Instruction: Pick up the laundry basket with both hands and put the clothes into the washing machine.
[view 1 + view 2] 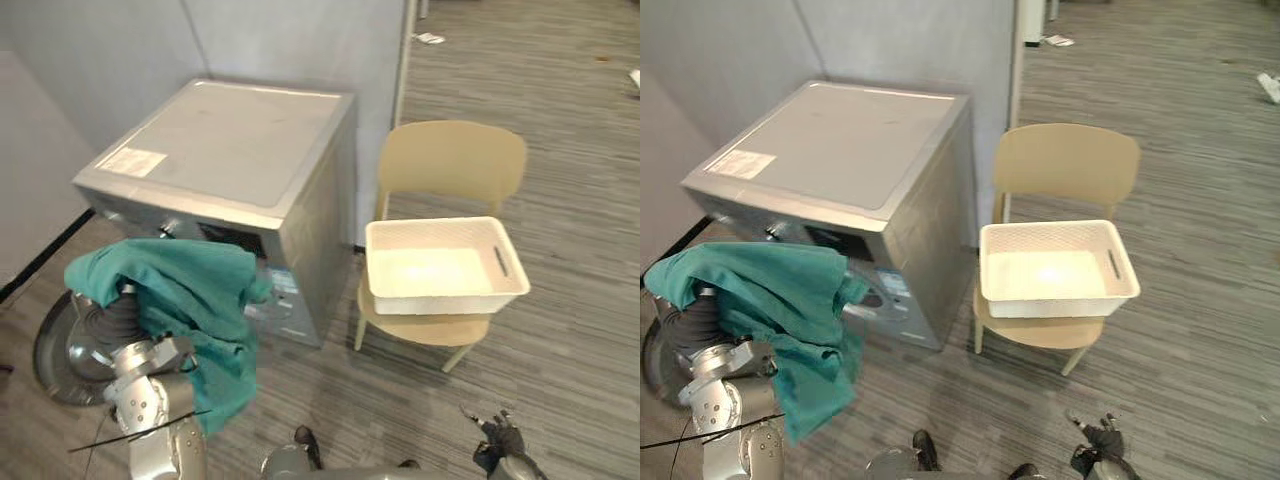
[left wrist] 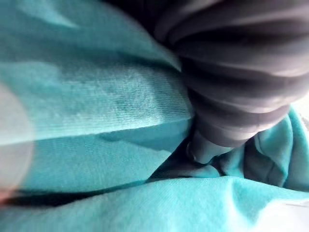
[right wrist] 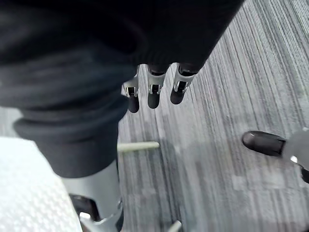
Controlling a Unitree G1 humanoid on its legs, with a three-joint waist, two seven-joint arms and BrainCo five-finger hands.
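Observation:
A teal garment (image 1: 190, 300) hangs draped over my left hand (image 1: 112, 318), held up in front of the silver washing machine (image 1: 230, 150). The machine's round door (image 1: 45, 350) stands swung out to the left. In the left wrist view the teal cloth (image 2: 96, 106) wraps round the hand's dark cover (image 2: 231, 72). The white laundry basket (image 1: 440, 265) sits empty on a beige chair (image 1: 450, 160) to the right of the machine. My right hand (image 1: 497, 437) hangs low over the floor at the lower right, open with relaxed fingers (image 3: 153, 94) and nothing in it.
A grey partition wall (image 1: 300, 40) stands behind the machine. Striped grey carpet (image 1: 570, 150) stretches off to the right and back, with a scrap of white paper (image 1: 430, 38) lying far off.

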